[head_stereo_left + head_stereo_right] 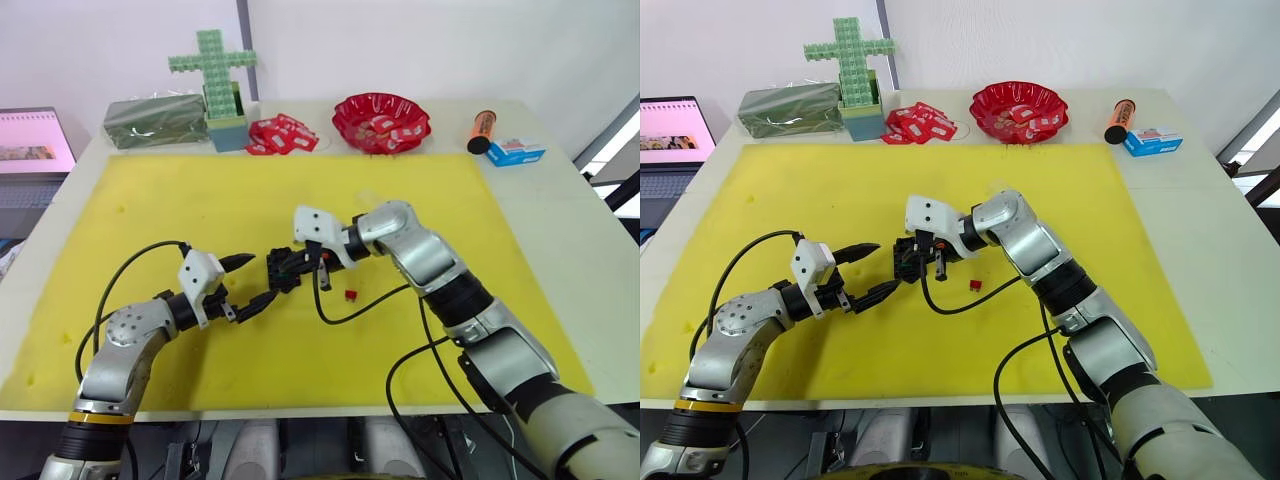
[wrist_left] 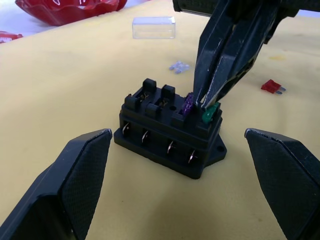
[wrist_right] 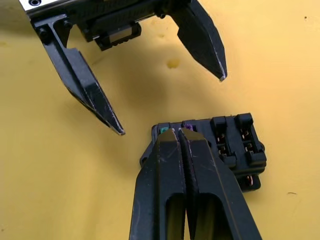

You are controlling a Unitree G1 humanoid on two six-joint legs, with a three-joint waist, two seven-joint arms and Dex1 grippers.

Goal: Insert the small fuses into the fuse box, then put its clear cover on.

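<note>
The black fuse box (image 2: 169, 142) sits mid-mat on the yellow mat (image 1: 150, 200). A purple fuse (image 2: 188, 104) and a green fuse (image 2: 210, 114) stand in its end slots. My right gripper (image 2: 201, 104) is shut, its tips touching down between those two fuses. My left gripper (image 3: 172, 105) is open, its fingers spread on either side of the box without touching it. A red fuse (image 2: 272, 86) lies loose on the mat beside the box, and one pale fuse lies behind it. Farther back is the clear cover (image 2: 154, 27).
Along the table's far edge stand a red bowl (image 1: 381, 120), red-white packets (image 1: 282, 135), a green block cross (image 1: 212, 60), a wrapped green pack (image 1: 155, 122), an orange tube (image 1: 481, 130) and a blue box (image 1: 516, 152). A laptop (image 1: 35, 140) is at the far left.
</note>
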